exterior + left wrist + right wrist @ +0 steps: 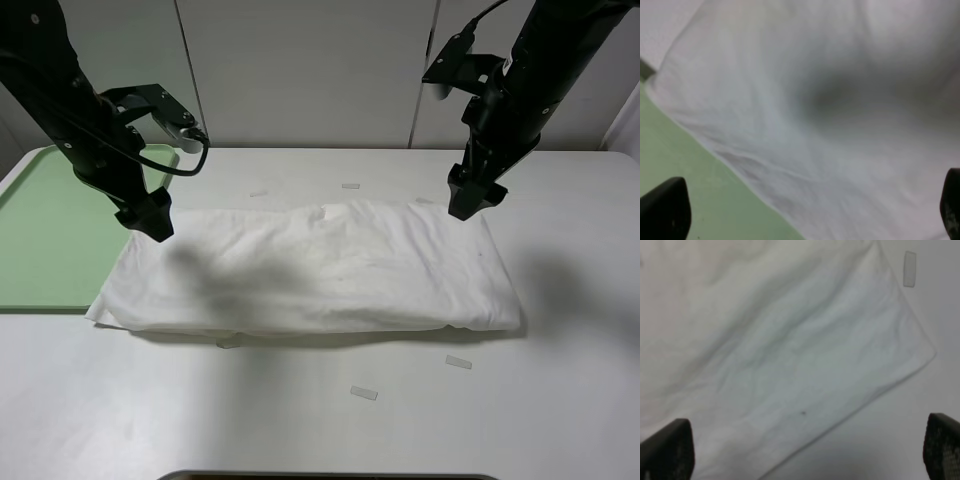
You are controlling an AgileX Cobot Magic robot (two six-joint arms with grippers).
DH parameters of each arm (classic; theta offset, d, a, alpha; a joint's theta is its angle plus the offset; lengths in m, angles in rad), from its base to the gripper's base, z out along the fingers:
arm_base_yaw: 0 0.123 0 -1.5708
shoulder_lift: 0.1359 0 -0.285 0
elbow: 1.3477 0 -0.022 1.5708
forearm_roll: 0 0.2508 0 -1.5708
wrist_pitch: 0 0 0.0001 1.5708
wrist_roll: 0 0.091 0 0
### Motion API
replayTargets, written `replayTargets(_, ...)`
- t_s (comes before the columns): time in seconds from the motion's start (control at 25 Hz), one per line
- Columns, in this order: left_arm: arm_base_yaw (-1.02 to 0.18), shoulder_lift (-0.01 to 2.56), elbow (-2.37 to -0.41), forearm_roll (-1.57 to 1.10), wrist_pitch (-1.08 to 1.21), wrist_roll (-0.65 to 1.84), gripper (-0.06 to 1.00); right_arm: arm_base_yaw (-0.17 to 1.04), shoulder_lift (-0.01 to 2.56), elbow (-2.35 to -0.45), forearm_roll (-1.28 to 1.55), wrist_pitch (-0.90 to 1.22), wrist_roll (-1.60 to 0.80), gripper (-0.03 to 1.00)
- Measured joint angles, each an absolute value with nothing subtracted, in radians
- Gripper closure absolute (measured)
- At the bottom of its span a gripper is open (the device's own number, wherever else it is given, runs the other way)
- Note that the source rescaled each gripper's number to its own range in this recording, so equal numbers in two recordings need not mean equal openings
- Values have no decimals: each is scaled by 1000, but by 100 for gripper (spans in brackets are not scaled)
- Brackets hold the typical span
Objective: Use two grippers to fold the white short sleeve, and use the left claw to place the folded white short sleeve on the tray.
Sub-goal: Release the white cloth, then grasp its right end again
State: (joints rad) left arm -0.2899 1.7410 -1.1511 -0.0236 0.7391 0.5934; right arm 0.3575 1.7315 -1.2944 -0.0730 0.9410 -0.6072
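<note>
The white short sleeve (320, 270) lies folded into a long, wrinkled band across the middle of the table. Its left end overlaps the right rim of the pale green tray (50, 240). My left gripper (150, 222) hovers well above the shirt's far left corner. In the left wrist view the left gripper (807, 212) is open, its fingertips (665, 210) wide apart above shirt (840, 100) and tray (700, 190), holding nothing. My right gripper (468, 200) hangs over the far right corner. The right gripper (805, 450) is also open and empty above the shirt (780, 350).
Small pale tape strips lie on the white table: one (363, 393) and another (458, 362) in front of the shirt, two (350, 186) behind it, one (909, 269) in the right wrist view. A dark edge (330, 476) shows at the table's front.
</note>
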Motion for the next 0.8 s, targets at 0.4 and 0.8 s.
replayTargets(0.4, -290, 1612, -1151, 0, 903, 509, -5, 358, 1695, -1294, -24, 963, -524, -3)
replayTargets(0.8, -290, 1279, -1151, 127, 1156, 282, -5, 358, 1578, -1297, 101, 1020, -495, -3)
